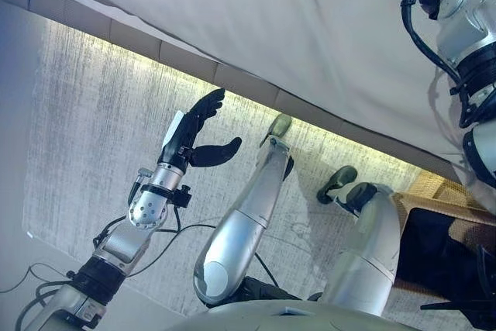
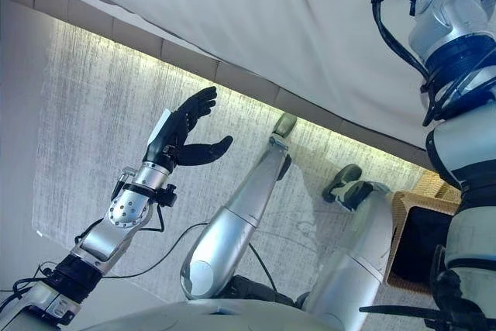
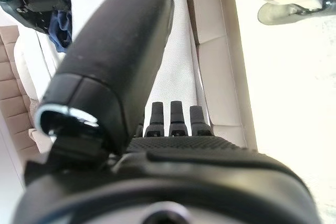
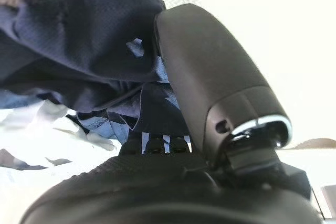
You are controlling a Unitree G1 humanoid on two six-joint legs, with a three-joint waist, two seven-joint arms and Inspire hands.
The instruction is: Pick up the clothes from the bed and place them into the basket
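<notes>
A heap of clothes lies on the white bed: a dark navy garment over light blue denim. My right hand is right at this heap, thumb raised beside the navy cloth and fingers straight, pointing into it. In the eye views the right arm reaches up over the bed, its hand out of frame. My left hand hovers open and empty above the carpet, near the bed's edge. The left wrist view shows the navy clothes far off on the bed. A wicker basket stands on the floor at the lower right.
The bed's padded side rail runs diagonally across the view, lit from beneath. A pale textured carpet covers the floor between the bed and me. The basket's inside looks dark.
</notes>
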